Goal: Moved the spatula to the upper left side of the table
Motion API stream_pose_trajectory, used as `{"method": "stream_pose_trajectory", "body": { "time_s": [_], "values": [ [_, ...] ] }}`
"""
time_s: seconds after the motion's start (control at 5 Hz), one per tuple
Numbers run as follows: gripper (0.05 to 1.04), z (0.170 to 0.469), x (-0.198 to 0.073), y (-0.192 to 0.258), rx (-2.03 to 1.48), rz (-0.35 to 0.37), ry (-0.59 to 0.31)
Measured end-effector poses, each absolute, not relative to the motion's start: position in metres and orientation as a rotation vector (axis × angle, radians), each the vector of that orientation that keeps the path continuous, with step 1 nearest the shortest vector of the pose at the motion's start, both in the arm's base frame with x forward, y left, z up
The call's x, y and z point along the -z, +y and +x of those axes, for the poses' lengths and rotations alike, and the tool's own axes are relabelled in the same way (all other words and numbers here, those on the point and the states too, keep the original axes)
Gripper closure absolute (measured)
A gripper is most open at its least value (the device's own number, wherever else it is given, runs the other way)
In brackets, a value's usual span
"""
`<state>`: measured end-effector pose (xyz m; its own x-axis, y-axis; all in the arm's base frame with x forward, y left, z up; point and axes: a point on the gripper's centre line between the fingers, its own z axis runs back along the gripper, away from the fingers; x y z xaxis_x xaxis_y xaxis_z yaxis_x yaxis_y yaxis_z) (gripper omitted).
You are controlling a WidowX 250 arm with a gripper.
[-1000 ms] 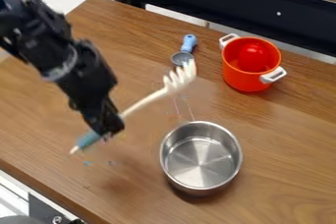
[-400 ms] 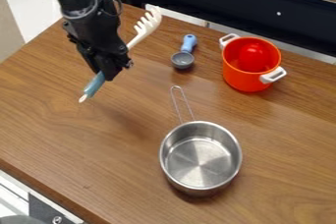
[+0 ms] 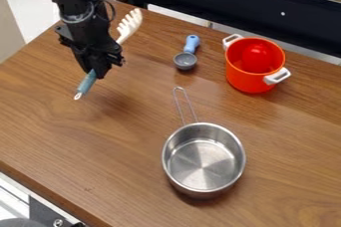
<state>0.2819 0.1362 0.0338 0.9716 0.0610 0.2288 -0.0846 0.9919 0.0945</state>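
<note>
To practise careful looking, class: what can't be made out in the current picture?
Spatula, middle part: camera view, hidden by the pincer.
Robot arm, upper end: camera view, cut off by the top edge.
Grey round object, identity: camera view, cut off by the bottom edge.
Steel pan, underside: camera view, hidden by its body.

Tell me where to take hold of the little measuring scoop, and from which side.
Best pinched, I'd say, by its blue handle, from above, one finger along each long side. The handle is slim and points away from the round grey bowl, which looks harder to pinch. The gripper would first have to release the spatula.
</note>
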Motion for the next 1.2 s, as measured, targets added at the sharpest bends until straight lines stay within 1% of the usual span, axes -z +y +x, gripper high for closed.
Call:
{"method": "stream_pose_trajectory", "body": {
  "time_s": [0.4, 0.6, 0.8, 1.0, 1.2],
  "values": [
    [0.87, 0.299, -0.016, 0.148, -0.139, 0.168, -0.153],
    [0.87, 0.306, -0.009, 0.149, -0.151, 0.188, -0.15],
    [0.87, 0.31, -0.01, 0.147, -0.173, 0.188, -0.16],
    [0.87, 0.313, -0.007, 0.147, -0.24, 0.223, -0.172],
    [0.833, 0.314, -0.007, 0.146, -0.239, 0.24, -0.167]
  ]
}}
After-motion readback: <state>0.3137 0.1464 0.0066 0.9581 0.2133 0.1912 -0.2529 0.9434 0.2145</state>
